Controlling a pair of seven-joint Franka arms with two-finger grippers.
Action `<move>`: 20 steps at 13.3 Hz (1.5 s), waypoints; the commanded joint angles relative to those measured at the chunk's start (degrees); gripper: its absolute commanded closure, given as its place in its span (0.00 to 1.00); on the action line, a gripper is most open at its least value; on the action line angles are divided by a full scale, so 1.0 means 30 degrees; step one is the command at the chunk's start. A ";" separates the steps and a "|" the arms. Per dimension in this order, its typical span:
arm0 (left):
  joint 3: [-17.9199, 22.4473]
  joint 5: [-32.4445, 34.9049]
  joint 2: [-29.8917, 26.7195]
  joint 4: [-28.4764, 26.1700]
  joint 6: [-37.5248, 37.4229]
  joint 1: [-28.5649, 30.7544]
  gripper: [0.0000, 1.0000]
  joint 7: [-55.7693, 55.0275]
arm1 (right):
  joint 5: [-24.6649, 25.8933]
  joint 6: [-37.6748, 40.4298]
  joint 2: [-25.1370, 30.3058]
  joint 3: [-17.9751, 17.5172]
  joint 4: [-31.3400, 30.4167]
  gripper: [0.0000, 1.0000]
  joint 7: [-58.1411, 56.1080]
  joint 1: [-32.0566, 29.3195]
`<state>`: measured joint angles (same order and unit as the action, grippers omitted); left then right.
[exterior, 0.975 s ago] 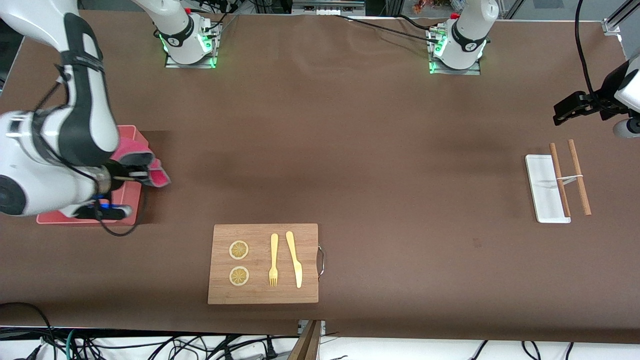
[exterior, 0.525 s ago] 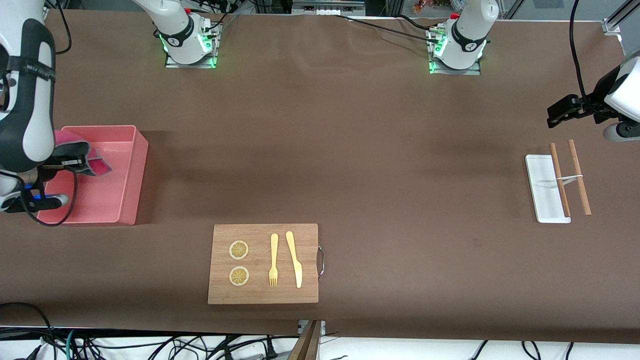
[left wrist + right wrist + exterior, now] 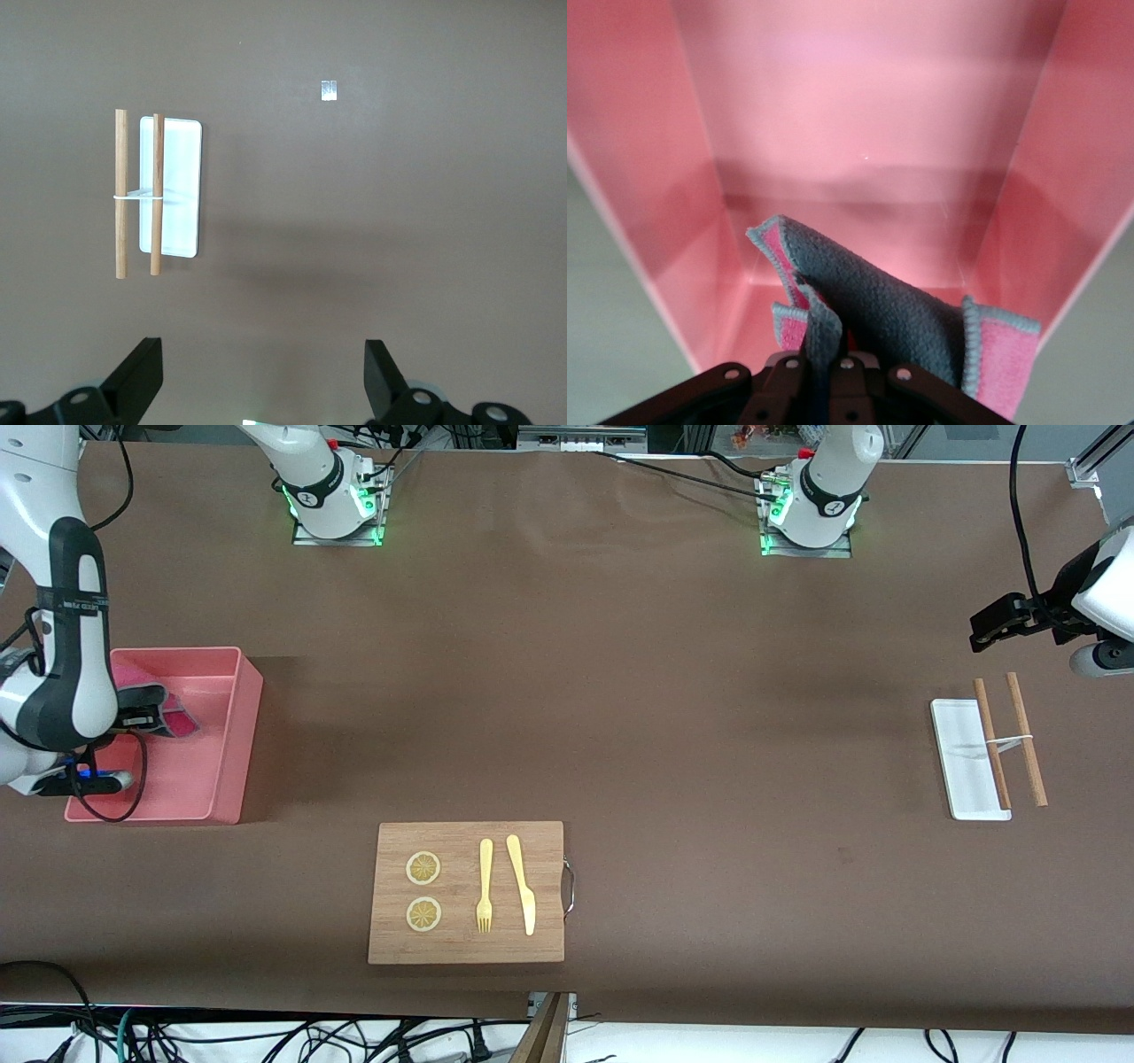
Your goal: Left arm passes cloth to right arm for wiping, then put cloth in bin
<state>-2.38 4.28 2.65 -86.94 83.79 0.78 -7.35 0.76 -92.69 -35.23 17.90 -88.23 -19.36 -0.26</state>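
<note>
The right gripper (image 3: pixel 142 717) had swung in from the bin's (image 3: pixel 226 735) table-side edge and now hung over the bin's inside, fingers clenched on the cloth (image 3: pixel 168 716), which dangled grey face up with pink showing at the hems (image 3: pixel 877 310). A second back that cloth was out past the bin's wall; now it sat squarely above the pink floor, so to my eye the wiping was done and only the drop was left. The left gripper (image 3: pixel 997 622) waited at its own end above the white tray (image 3: pixel 952 762) and the two wooden sticks (image 3: pixel 1028 740), fingers (image 3: pixel 142 376) spread wide and holding nothing.
</note>
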 commanded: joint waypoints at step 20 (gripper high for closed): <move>-0.0406 -0.0196 0.0143 0.0531 -0.0214 0.0004 0.00 0.0488 | 0.0681 0.5376 0.7257 -0.4088 0.4947 0.00 -0.0110 -0.0119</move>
<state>-3.43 4.28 2.65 -86.77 83.78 0.72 -7.33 0.93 -77.43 -17.94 9.23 -70.46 -19.38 0.05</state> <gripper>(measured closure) 0.000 0.000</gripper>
